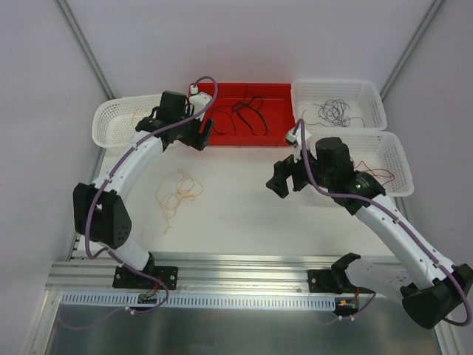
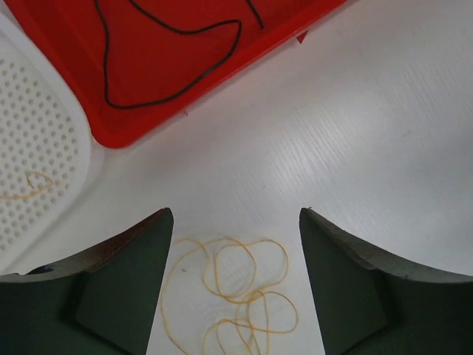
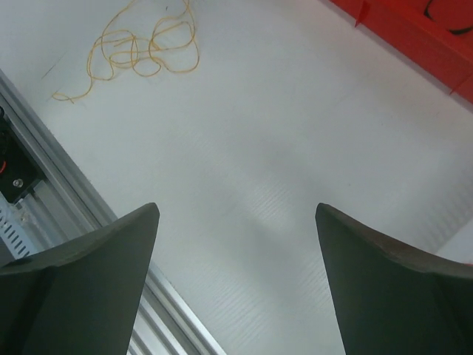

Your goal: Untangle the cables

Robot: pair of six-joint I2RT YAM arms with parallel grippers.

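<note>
Arms, top view: left gripper hovers by the red bin, right gripper over the table. The yellow cable lies loose between the arms, apparently pulled out for sorting.
Left wrist: fingers wide apart, empty, cable just below.
Right wrist: fingers spread, empty, cable well off.

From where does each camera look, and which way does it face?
Top external: above and behind the bases, looking down on the table; left arm and right arm show.
Left wrist: on the left arm, looking down between the open left fingers at the yellow cable and red tray.
Right wrist: on the right arm, looking leftward over the table past the open right fingers.
Both wrist views share the yellow cable and red tray.
</note>
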